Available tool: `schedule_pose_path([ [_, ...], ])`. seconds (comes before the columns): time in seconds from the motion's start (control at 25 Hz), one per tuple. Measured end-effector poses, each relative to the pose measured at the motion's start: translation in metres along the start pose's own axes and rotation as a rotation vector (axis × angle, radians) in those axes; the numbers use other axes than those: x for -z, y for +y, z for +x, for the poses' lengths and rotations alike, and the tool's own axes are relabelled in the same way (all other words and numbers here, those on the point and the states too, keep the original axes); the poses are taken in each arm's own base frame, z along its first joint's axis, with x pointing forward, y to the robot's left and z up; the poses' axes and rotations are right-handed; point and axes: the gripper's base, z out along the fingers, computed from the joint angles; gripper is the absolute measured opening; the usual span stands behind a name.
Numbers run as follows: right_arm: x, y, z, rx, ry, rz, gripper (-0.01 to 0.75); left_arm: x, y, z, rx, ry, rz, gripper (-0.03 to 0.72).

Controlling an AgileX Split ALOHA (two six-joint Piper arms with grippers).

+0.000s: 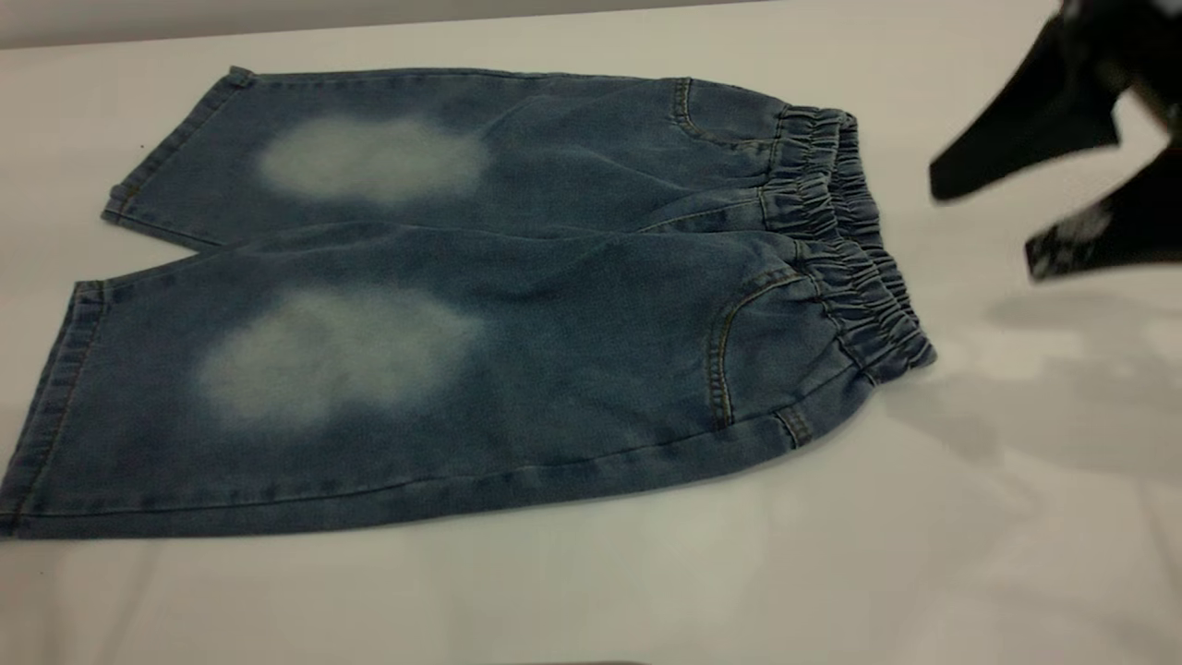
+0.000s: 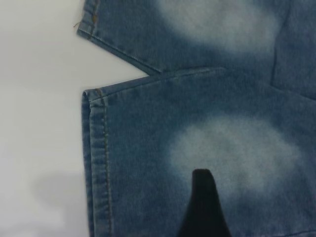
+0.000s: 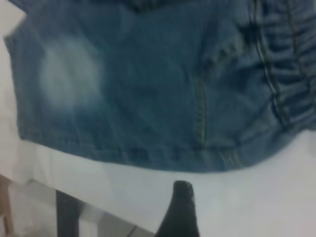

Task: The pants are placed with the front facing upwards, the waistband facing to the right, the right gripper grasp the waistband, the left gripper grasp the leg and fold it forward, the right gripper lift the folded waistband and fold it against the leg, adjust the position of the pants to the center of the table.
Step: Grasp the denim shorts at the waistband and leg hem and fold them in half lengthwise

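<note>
The blue denim pants (image 1: 554, 305) lie flat on the white table (image 1: 646, 591), front up, with a pale patch on each leg. The gathered waistband (image 1: 854, 249) points right and the leg hems point left. My right gripper (image 1: 993, 222) hovers open above the table, just right of the waistband and clear of it. In the right wrist view one finger (image 3: 181, 212) shows over bare table, with the waistband (image 3: 291, 74) beyond it. The left gripper (image 2: 244, 197) is open over a leg of the pants (image 2: 148, 163). Only one of its fingers (image 2: 202, 207) shows, above a pale patch near the hem.
Bare white table surrounds the pants on all sides, widest in front and to the right. The table's far edge (image 1: 369, 28) runs just behind the far leg. In the right wrist view a table edge (image 3: 98, 210) and a dark post (image 3: 66, 215) lie past the near side.
</note>
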Motion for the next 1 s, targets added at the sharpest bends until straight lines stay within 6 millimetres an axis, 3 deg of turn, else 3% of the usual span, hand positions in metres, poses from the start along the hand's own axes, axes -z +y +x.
schedule_pose_path([
  [0.56, -0.051, -0.044, 0.008, -0.091, 0.069, -0.003, 0.566, 0.000, 0.000, -0.001, 0.005, -0.015, -0.001, 0.494],
  [1.0, -0.069, -0.061, 0.006, -0.124, 0.000, -0.003, 0.566, 0.000, 0.000, -0.001, 0.009, -0.015, 0.001, 0.494],
])
